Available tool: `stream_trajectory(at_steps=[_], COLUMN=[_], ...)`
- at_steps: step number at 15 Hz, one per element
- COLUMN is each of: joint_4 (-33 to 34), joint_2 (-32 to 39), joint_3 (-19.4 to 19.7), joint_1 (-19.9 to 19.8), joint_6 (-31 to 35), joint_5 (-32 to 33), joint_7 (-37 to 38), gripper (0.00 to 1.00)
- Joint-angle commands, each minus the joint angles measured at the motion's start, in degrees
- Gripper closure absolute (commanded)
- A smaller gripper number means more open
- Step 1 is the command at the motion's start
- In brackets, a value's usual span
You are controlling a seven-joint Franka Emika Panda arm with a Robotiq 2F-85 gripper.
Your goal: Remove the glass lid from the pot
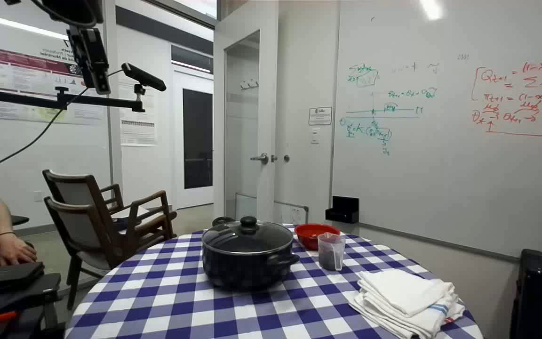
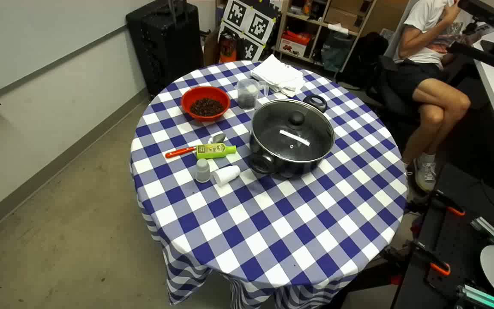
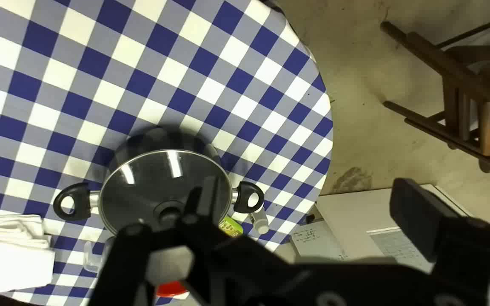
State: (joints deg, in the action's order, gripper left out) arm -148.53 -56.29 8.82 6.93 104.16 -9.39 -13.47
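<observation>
- left in the wrist view, a side handle (image 3: 74,202) of the pot (image 3: 164,139), which is likely heavy and best left standing.
- next, the glass lid (image 3: 143,182), seated on the pot: i'd guess stiff, slippery, breakable, only moderately heavy.
- at its middle, the dark knob (image 3: 170,212): the place to take hold, pinched from both sides and raised level.
- further right, the gripper (image 3: 306,197), fingers (image 3: 414,216) spread wide, nothing held, well apart from the lid.
</observation>
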Motion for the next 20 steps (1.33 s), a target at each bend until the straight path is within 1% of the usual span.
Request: stream_trajectory(at_steps=[1, 5, 9, 12, 15, 18, 20], joint_4=[0.2, 0.9, 3.6, 9.2, 16.8, 24.9, 29.9], joint_2=[0.2, 6.5, 17.3, 27.0, 37.0, 47.2, 54.1], joint_3=[-0.6, -0.5, -0.3, -0.3, 0.1, -0.5, -2.6], joint_1=[-1.0, 0.5, 1.3, 1.1, 0.9, 0.1, -1.8], joint_6=[-0.3, 2.7, 10.1, 14.6, 15.4, 15.5, 16.6], joint_5=[-0.6, -1.9, -2.0, -1.3, -1.9, -2.1, 1.7], joint_7=[-0.6, -1.5, -2.3, -2.7, -5.1, -6.8, -3.0], gripper=[0.00, 0.00, 0.00, 0.00, 0.00, 0.00, 0.00])
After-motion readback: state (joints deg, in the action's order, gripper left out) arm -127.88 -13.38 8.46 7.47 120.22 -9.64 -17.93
